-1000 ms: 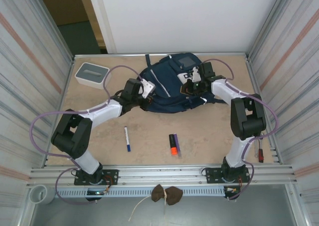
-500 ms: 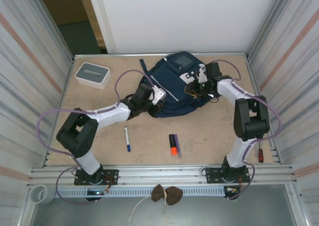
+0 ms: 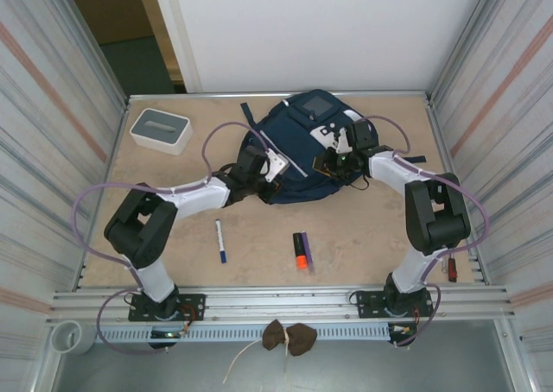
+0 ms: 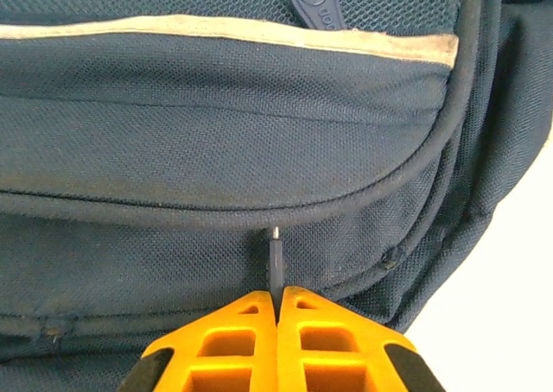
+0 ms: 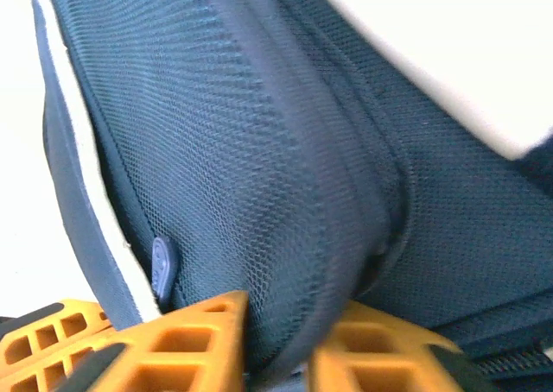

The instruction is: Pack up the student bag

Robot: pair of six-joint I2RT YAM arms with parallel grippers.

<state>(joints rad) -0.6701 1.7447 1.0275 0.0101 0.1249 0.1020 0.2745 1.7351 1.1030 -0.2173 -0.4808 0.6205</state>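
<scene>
The student bag (image 3: 304,142), navy with a grey front square and white patches, lies at the back middle of the table. My left gripper (image 3: 273,164) is at its near-left edge. In the left wrist view my left gripper (image 4: 278,294) is shut on a thin dark zipper pull (image 4: 276,256) below a curved seam. My right gripper (image 3: 333,162) is at the bag's right side. In the right wrist view my right gripper (image 5: 281,340) has its orange fingers (image 5: 199,331) pinching a thick fold of the bag's mesh fabric (image 5: 285,193).
A small white-and-grey box (image 3: 161,129) stands at the back left. A white pen with a blue cap (image 3: 220,240), a black-and-orange marker and a purple pen lie on the near table. A red-handled tool (image 3: 450,268) rests by the right rail.
The bag has shifted to the right and bunched up. My left gripper followed it, still shut on the pull. My right gripper opened briefly and has closed again on a fold of fabric.
</scene>
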